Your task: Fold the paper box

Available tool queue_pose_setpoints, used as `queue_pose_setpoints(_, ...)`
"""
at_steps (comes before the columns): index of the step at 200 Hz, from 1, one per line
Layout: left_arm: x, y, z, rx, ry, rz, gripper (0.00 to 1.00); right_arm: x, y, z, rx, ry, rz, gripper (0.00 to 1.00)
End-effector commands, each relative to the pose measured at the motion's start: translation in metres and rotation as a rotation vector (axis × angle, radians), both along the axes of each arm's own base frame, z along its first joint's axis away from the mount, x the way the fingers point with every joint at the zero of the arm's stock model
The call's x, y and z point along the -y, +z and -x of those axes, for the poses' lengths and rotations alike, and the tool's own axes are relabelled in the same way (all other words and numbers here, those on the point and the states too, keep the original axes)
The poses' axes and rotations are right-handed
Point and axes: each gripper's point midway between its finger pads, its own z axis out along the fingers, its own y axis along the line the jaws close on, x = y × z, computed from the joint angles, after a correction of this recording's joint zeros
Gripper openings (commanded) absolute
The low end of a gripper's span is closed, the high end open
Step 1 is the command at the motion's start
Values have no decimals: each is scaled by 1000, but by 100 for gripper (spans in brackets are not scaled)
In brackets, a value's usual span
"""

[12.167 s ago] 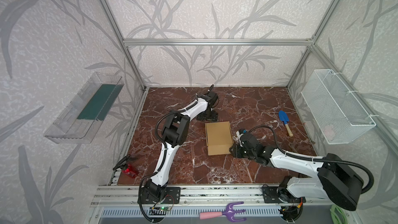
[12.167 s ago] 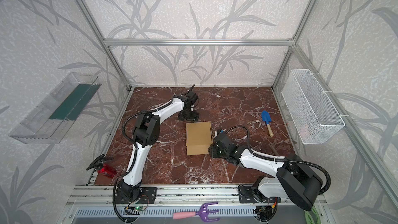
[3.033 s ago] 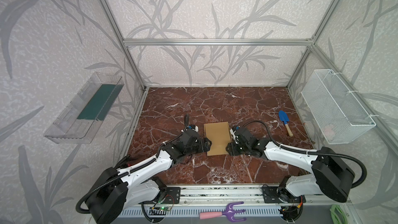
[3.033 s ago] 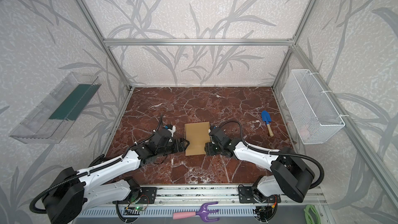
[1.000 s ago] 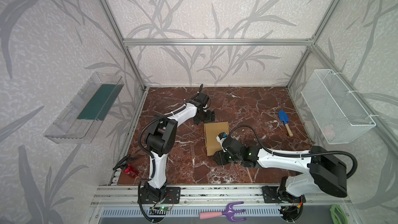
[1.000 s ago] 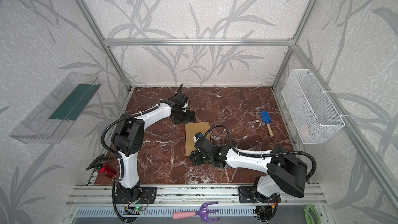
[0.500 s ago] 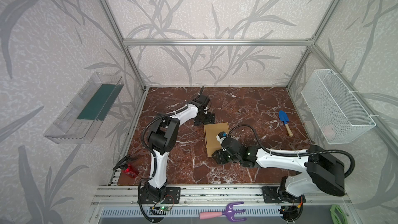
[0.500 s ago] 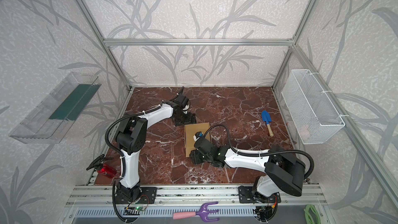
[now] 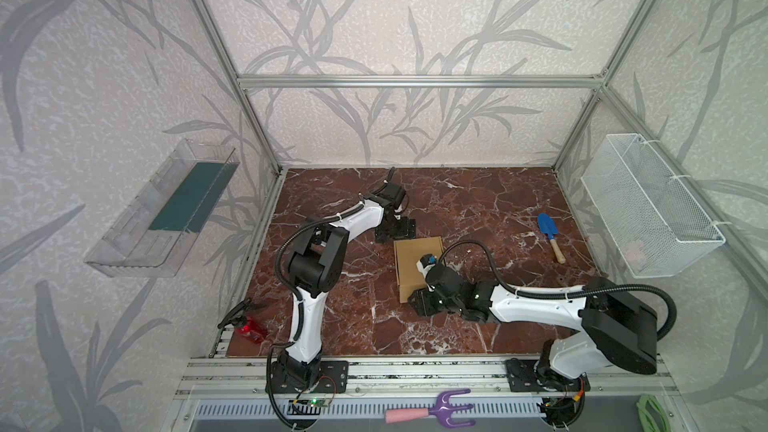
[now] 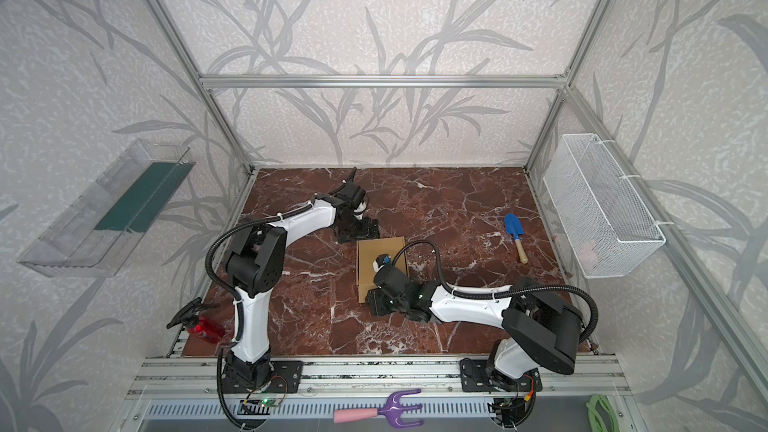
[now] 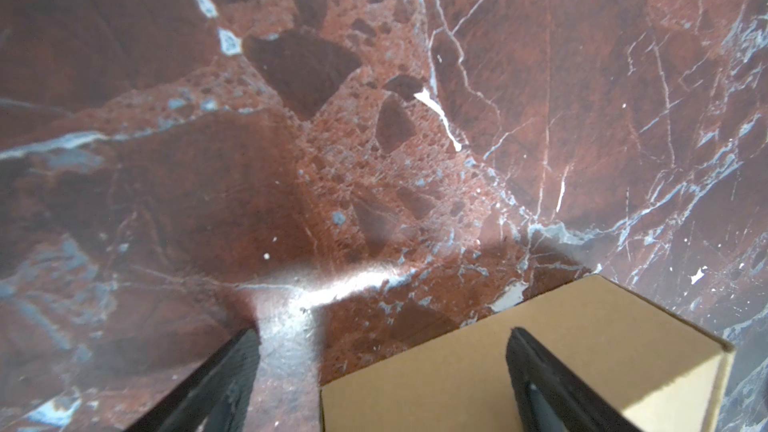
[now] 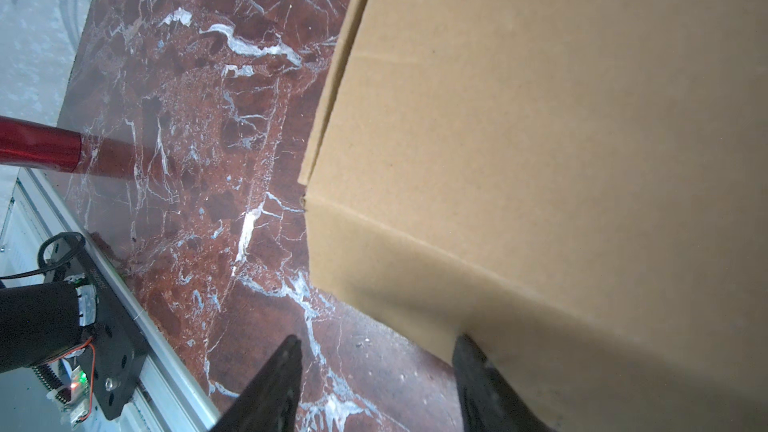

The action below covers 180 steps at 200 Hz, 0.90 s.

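Observation:
The paper box (image 9: 409, 257) (image 10: 372, 253) is a closed tan cardboard box lying flat in the middle of the marble table in both top views. My left gripper (image 9: 399, 232) (image 10: 359, 231) is at the box's far left corner. In the left wrist view the left gripper (image 11: 382, 331) is open, with one finger (image 11: 540, 371) over the box top (image 11: 457, 367) and the other over bare marble. My right gripper (image 9: 420, 300) (image 12: 377, 337) is open at the box's near edge. One of its fingers (image 12: 473, 367) is against the box's side wall (image 12: 540, 139).
A blue trowel (image 9: 548, 234) lies to the right of the box. A white wire basket (image 9: 648, 209) hangs on the right wall and a clear bin (image 9: 166, 209) on the left wall. A red spray bottle (image 9: 249, 326) lies at the front left corner. A purple rake (image 9: 432, 411) lies beyond the front rail.
Three seconds ago the grippers flanked the box left and right; now the left is at its far corner and the right at its near edge. Little has moved in the last second.

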Motion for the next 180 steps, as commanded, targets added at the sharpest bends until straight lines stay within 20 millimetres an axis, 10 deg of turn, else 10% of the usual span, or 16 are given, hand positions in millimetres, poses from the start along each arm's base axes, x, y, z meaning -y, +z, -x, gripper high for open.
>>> queue_pose_setpoints(1,3,-12,16,-67,-47,-29,94,4,-7,-5,17,-8,11,59)
queue_pose_setpoints(180,9,-19,23,-104,-84,-44,94,23,1,-18,129,-62,-20,58)
